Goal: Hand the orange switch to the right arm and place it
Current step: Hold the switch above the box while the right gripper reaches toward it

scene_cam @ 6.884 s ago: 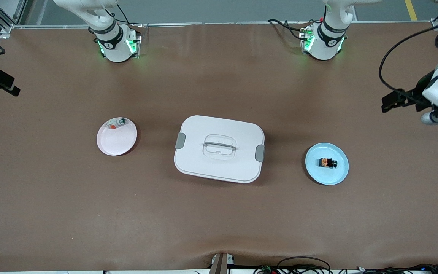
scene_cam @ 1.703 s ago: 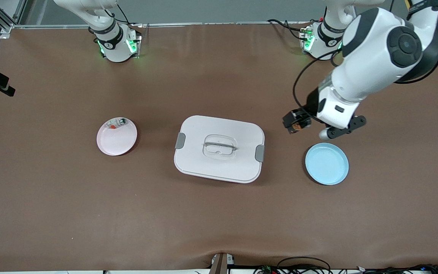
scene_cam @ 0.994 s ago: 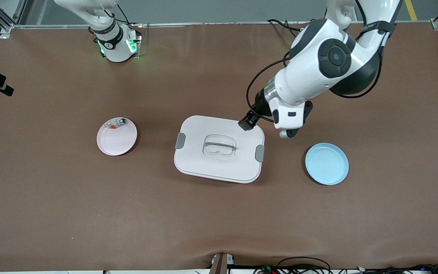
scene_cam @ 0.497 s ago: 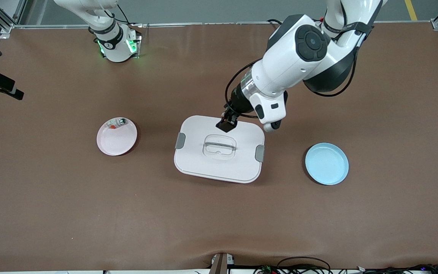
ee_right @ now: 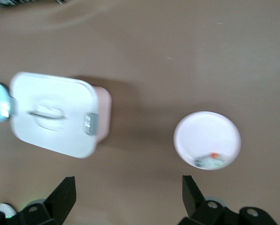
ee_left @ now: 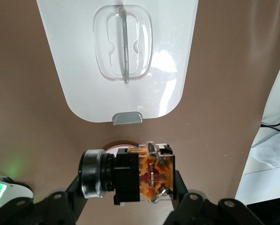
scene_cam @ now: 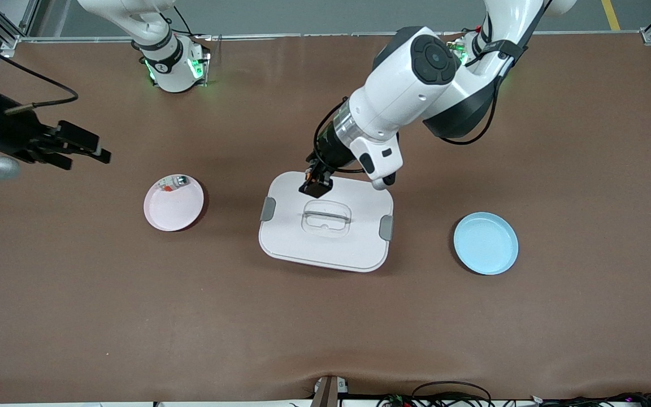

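Two arms over a brown tabletop (scene_cam: 133, 316). Left tool (scene_cam: 315, 183) hangs over the edge of the white lidded box (scene_cam: 325, 244) that faces the robot bases, upper centre of the front frame, clenched on the orange switch (ee_left: 140, 176); the left wrist view shows its black body and orange face pinched between the fingers (ee_left: 65, 204). The box has grey latches and a clear recessed handle (scene_cam: 326, 215) on its lid. Right tool (scene_cam: 79, 148) sits at the upper left edge of the front frame, over bare tabletop near the pink plate (scene_cam: 181, 212), fingers spread, grasping nothing. The pink plate holds a small clear-silvery piece with a red bit (scene_cam: 172, 183) at the rim toward the bases. Light blue plate (scene_cam: 485, 243) lies toward the left arm's end, beside the box.
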You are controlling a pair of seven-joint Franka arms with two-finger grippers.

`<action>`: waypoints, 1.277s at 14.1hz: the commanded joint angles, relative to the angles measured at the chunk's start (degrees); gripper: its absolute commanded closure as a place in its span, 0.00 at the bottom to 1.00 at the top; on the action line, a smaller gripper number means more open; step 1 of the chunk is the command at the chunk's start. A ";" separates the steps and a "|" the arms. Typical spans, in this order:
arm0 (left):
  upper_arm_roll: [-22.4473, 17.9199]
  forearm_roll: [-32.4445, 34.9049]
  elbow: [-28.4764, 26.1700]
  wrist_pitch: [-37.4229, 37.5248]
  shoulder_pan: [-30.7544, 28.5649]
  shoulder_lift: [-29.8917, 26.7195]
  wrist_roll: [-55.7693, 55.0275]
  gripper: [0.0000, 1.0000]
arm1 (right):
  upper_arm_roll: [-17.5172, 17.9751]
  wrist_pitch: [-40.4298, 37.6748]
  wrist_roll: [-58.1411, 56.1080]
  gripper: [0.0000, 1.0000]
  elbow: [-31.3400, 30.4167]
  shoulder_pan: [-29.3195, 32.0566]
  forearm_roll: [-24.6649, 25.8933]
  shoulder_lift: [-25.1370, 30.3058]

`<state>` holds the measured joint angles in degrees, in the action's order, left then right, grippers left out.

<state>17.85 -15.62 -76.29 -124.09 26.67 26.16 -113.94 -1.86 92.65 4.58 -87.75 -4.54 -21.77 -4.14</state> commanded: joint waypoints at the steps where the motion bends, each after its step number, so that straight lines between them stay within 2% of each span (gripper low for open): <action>1: -0.54 -1.08 1.85 -0.19 0.66 0.74 -1.11 1.00 | -0.25 7.17 1.75 0.00 -9.08 -2.74 -5.45 4.04; 3: -0.80 -1.00 2.11 -0.19 1.54 0.65 -1.11 1.00 | -0.16 15.40 0.97 0.00 -18.20 -4.50 -17.45 7.81; 4: -0.89 -0.91 2.11 -0.19 1.54 0.65 -1.11 1.00 | -0.16 19.02 0.52 0.00 -21.29 -7.21 -21.78 8.96; 6: -0.80 -0.91 2.11 -0.28 1.63 0.65 -1.20 1.00 | -0.16 21.85 0.52 0.00 -21.85 -11.53 -25.15 8.80; 8: -0.80 -0.82 2.11 -0.45 1.63 0.65 -1.20 1.00 | -0.16 26.15 -1.49 0.00 -22.55 -15.13 -31.90 8.71; 13: -0.80 -0.82 2.11 -0.54 1.63 0.74 -1.11 1.00 | -0.16 38.02 -1.85 0.00 -23.17 -23.75 -33.25 7.39; 18: -0.80 -0.73 2.11 -0.63 1.63 0.74 -0.93 1.00 | -0.16 44.18 -1.77 0.00 -23.35 -26.93 -33.25 4.23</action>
<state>17.72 -15.62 -75.59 -124.25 27.48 26.20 -114.61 -1.30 135.47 4.06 -110.93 -30.65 -53.34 1.03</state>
